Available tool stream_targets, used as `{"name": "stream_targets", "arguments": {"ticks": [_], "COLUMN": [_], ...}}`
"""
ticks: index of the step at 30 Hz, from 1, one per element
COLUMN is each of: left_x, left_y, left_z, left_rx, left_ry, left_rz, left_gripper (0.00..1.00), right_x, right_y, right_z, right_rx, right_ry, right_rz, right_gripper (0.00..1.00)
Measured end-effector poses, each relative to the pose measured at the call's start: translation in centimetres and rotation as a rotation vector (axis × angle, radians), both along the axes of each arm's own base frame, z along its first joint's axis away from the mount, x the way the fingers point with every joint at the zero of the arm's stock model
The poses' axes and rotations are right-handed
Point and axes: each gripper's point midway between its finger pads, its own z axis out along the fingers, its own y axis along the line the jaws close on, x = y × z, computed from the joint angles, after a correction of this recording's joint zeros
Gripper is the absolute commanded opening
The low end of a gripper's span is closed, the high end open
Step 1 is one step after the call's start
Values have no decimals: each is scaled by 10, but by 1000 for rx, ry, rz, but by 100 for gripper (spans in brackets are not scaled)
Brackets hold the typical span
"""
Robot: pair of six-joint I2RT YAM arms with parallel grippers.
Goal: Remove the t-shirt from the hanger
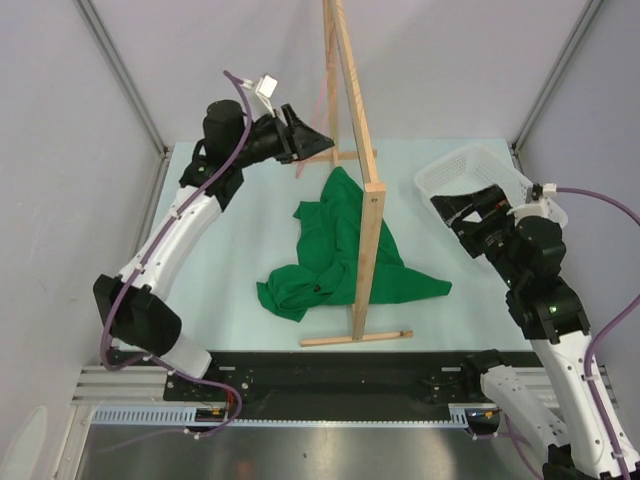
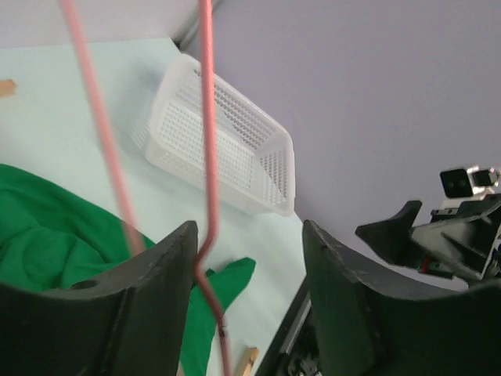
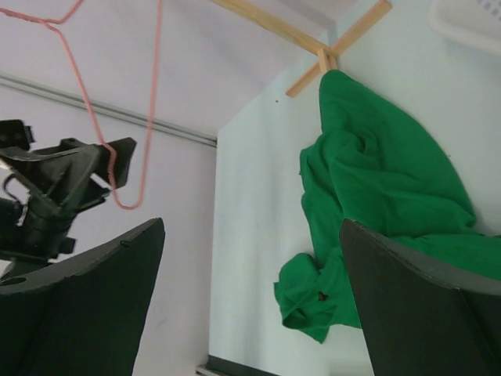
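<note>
1. One wooden rack (image 1: 362, 190) stands on the tabletop (image 1: 240, 250), with open room to its left.
2. One t-shirt (image 1: 335, 250) lies crumpled at its foot.
3. One hanger (image 2: 206, 157) runs its wire between my left claw's (image 2: 249, 227) parted fingers; my right claw (image 3: 250, 227) gapes empty.

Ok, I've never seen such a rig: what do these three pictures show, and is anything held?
Two robot arms are bolted at the near edge of a table, each ending in two-finger jaws. The wide picture looks down from above and behind; the other two come from cameras on each wrist. The green t-shirt lies crumpled on the table, at the foot of a wooden rack, off the pink wire hanger. A white basket stands far right. The left arm has its jaws apart with the hanger wire passing between them, not clamped. The right arm has open, empty jaws.
</note>
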Motion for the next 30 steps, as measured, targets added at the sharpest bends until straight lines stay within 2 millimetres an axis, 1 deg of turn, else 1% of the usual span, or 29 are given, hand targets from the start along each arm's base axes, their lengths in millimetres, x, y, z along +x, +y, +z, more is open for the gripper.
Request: {"name": "stream_targets", "arguments": {"ticks": [1, 4, 5, 7, 8, 10, 12, 14, 15, 16, 17, 18, 19, 20, 21, 22, 24, 26, 28, 30], "left_x": [-1, -6, -8, -15, -19, -29, -43, -59, -66, -76, -85, -91, -98, -103, -107, -112, -122, -135, -148, -156], "left_y": [5, 31, 41, 60, 69, 83, 94, 100, 103, 107, 110, 112, 114, 114, 113, 111, 100, 88, 80, 74], "left_z": [-1, -2, 0, 4, 7, 15, 20, 16, 11, 0, -11, -24, -39, -59, -76, -103, -139, -177, -202, -213], "left_rx": [3, 6, 6, 9, 12, 18, 22, 27, 30, 34, 40, 43, 46, 54, 63, 80, 113, 164, 208, 227], "left_ry": [2, -8, -15, -40, -52, -88, -123, -141, -143, -143, -129, -116, -96, -63, -29, 25, 104, 189, 241, 255], "left_rz": [13, 74, 99, 149, 174, 220, 254, 271, 277, 288, 291, 295, 296, 292, 288, 279, 240, 197, 165, 144], "left_gripper": [68, 72, 86, 97, 100, 100, 99, 98, 97, 96, 93, 92, 91, 91, 91, 92, 93, 93, 93, 91], "right_x": [2, 7, 9, 15, 18, 25, 33, 32, 29, 23, 20, 14, 10, 5, 1, -3, -11, -17, -25, -30], "right_y": [2, 9, 12, 21, 27, 38, 54, 72, 82, 95, 102, 111, 115, 117, 116, 114, 106, 98, 91, 87], "right_z": [-6, -24, -32, -49, -58, -75, -99, -123, -134, -147, -155, -166, -174, -184, -196, -208, -231, -251, -267, -277], "right_rx": [-17, -67, -87, -122, -137, -166, -211, -260, -285, -319, -340, -366, -380, -394, -405, -413, -426, -432, -424, -404], "right_ry": [12, 47, 63, 105, 126, 169, 228, 286, 310, 339, 355, 371, 387, 407, 430, 457, 516, 562, 600, 609], "right_rz": [11, 58, 80, 136, 169, 230, 293, 357, 391, 435, 459, 484, 497, 506, 508, 503, 486, 460, 429, 396], "right_gripper": [100, 100, 100, 100, 100, 100, 100, 100, 100, 100, 100, 100, 100, 100, 100, 100, 99, 100, 100, 100]}}
